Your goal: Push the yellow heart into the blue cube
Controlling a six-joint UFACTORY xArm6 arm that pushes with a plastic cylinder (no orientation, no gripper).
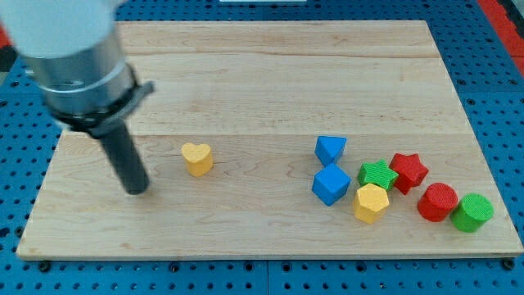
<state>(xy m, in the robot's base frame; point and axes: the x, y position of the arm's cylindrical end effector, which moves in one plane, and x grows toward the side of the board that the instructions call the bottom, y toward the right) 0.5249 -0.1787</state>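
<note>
Board: one yellow heart, one blue cube.

My tip rests low at the view's left, rod upright.

We take the blue cube as our landmark on the wooden board. The yellow heart lies well apart to its left in the view and slightly higher, and my tip rests further left again, near the heart. The blue triangular block sits just above the cube. To the cube's right we find the yellow hexagon, the green star, the red star, the red cylinder and, farthest right, the green cylinder.
</note>
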